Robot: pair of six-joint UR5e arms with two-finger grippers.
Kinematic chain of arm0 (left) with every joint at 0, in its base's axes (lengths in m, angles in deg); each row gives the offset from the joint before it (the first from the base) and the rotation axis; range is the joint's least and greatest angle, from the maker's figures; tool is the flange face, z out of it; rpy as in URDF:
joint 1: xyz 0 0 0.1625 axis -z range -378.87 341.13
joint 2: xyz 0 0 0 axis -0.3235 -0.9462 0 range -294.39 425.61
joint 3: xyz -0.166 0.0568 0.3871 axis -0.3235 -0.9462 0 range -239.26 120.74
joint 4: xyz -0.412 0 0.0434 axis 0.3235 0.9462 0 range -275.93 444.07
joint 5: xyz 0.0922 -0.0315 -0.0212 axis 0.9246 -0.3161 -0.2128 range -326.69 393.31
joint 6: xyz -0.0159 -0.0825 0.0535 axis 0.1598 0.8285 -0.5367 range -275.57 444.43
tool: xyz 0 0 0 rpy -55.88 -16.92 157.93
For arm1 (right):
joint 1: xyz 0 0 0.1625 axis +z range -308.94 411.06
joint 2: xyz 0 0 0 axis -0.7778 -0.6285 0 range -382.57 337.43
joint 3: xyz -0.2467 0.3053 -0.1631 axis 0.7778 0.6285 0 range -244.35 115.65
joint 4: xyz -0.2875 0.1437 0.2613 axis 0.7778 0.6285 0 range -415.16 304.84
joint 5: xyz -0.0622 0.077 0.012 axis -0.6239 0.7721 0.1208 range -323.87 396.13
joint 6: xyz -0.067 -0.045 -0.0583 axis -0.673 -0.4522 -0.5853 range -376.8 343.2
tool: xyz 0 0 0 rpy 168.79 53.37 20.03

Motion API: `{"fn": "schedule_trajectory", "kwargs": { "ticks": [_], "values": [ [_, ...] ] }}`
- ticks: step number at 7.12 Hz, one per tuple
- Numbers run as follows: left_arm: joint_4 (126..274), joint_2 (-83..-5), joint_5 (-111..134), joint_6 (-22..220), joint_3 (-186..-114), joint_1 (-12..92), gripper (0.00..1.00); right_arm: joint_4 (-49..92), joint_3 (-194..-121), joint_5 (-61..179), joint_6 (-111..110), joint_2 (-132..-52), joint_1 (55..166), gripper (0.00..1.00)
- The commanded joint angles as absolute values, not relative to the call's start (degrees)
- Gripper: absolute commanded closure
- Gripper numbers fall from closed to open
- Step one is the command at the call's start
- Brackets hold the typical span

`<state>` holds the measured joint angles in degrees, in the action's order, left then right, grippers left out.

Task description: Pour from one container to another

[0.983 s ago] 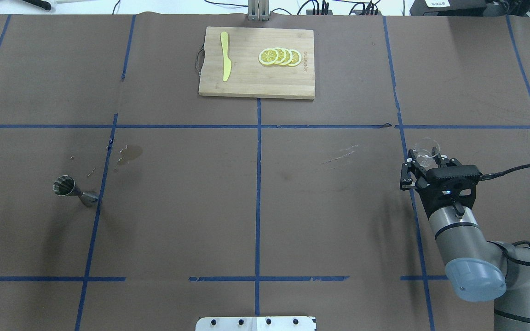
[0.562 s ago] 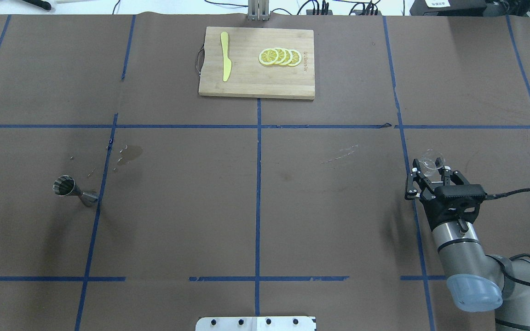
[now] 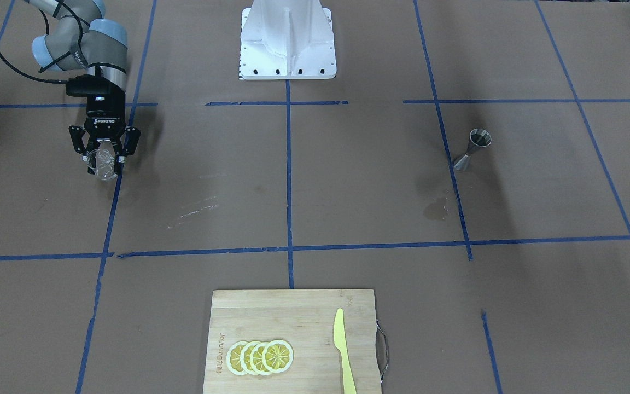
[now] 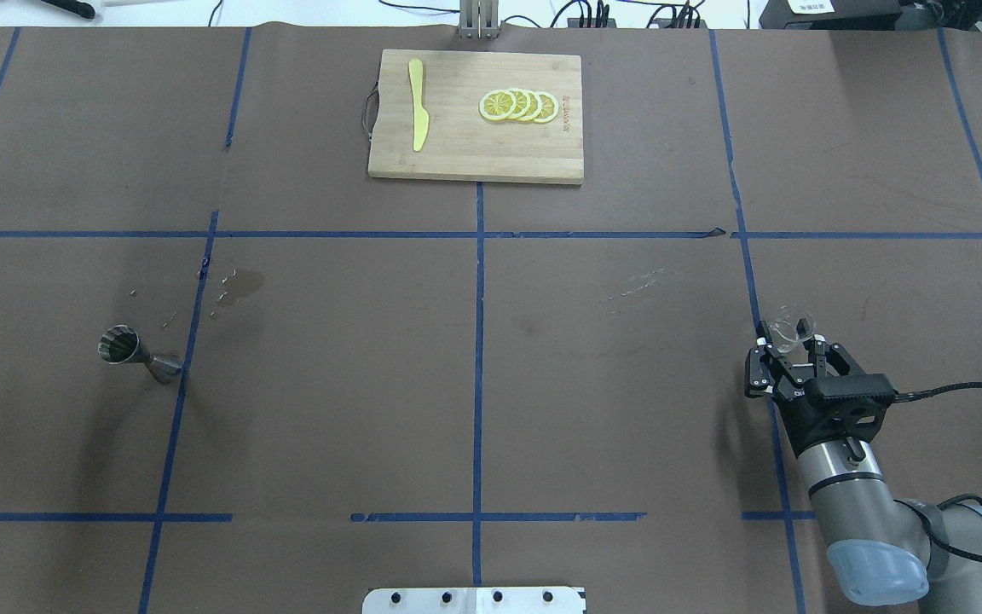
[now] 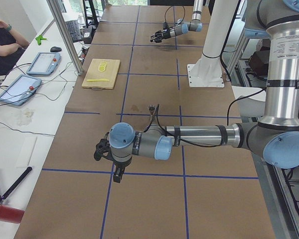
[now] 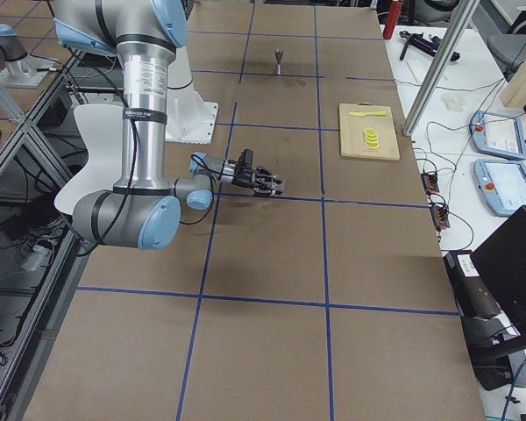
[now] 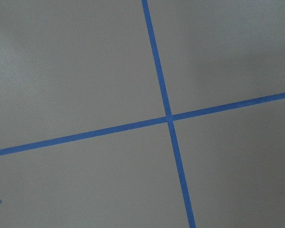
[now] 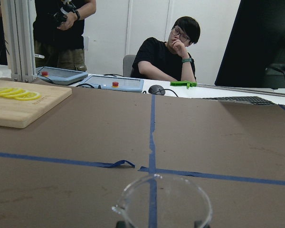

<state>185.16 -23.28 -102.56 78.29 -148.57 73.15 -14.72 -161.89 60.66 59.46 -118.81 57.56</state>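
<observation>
Frontally, the right gripper [image 3: 104,155] is clamped on a small clear glass cup [image 3: 101,166] at the robot's right side of the brown table [image 3: 348,191]. The silvery hourglass steel jigger [image 3: 473,148] stands upright, well apart on the opposite side. Overhead, the fingers flank the cup's sides. From the left end, the left gripper [image 5: 100,149] hangs well above the table; open or closed, I cannot tell. The right wrist view shows the cup's rim. The smooth glass may slip on the long carry, and the jigger's narrow mouth and small base invite spilling or tipping.
</observation>
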Motion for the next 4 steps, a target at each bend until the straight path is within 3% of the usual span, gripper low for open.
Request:
{"fn": "schedule_trajectory", "kwargs": {
  "ticks": [1,4],
  "values": [
    [185.23,-23.16,-102.56,78.19,-148.56,73.15,0.0,-14.64,-161.47,61.09,59.67,-118.9,57.04,0.98],
    [185.23,-23.16,-102.56,78.19,-148.56,73.15,0.0,-14.73,-159.01,61.53,61.43,-119.07,57.04,0.91]
  ]
}}
